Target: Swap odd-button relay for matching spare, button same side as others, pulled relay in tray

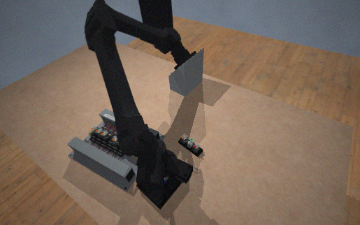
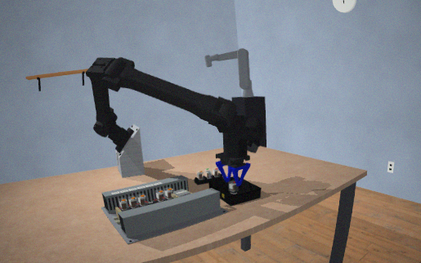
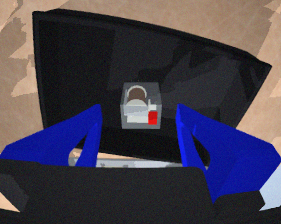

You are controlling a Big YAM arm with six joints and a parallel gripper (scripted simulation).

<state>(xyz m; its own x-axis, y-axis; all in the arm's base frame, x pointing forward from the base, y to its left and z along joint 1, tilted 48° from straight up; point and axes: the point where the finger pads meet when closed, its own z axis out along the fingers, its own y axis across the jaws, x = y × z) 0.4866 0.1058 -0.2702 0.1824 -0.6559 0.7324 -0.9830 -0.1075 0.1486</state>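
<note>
A grey relay with a red test button (image 3: 140, 104) lies in the black tray (image 3: 144, 70), button side up. My gripper (image 3: 139, 111) is open and hovers just above it, one blue finger on each side, neither touching it. In the exterior view the gripper (image 2: 233, 179) stands over the relay (image 2: 232, 187) in the tray (image 2: 238, 192). The relay row (image 2: 145, 199) with orange buttons sits in the grey socket unit, with a gap between its relays. A small black holder with spare relays (image 2: 207, 174) stands just behind the tray; it also shows in the top view (image 1: 190, 143).
The grey socket unit (image 1: 102, 157) has a long grey cover bar along its front. The arm's grey wedge mount (image 2: 132, 153) stands at the back of the table. The arm hides most of the tray in the top view. The table edge is near the tray.
</note>
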